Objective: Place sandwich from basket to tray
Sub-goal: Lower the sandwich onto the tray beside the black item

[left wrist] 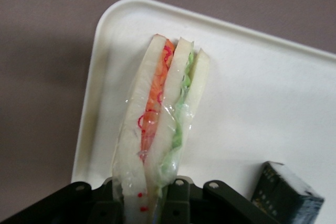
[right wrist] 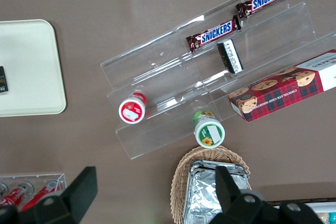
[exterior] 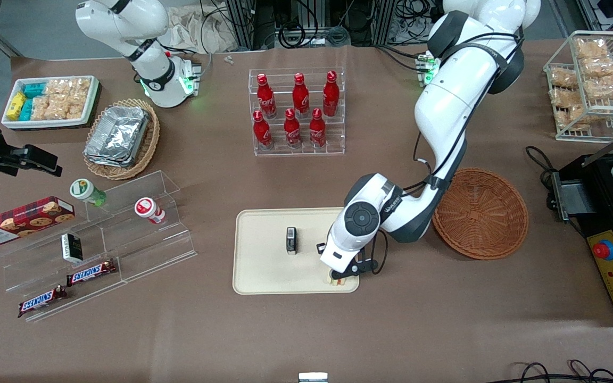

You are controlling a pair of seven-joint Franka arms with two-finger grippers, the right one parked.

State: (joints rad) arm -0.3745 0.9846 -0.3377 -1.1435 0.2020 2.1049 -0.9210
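My left gripper (exterior: 340,275) is shut on the sandwich (left wrist: 163,114), a wrapped wedge of white bread with red and green filling. It holds the wedge upright at the corner of the cream tray (exterior: 264,271) nearest the front camera, on the side toward the basket. In the front view only the sandwich's (exterior: 340,281) lower end shows under the gripper (left wrist: 139,206). The tray's rounded rim (left wrist: 97,51) lies just past the wedge's tip. The reddish-brown basket (exterior: 481,213) sits beside the tray with nothing in it.
A small black box (exterior: 291,240) (left wrist: 286,195) stands on the tray. A rack of red bottles (exterior: 297,111) is farther from the camera. A clear stepped shelf (exterior: 99,239) with snacks and a tan foil-container basket (exterior: 121,138) lie toward the parked arm's end.
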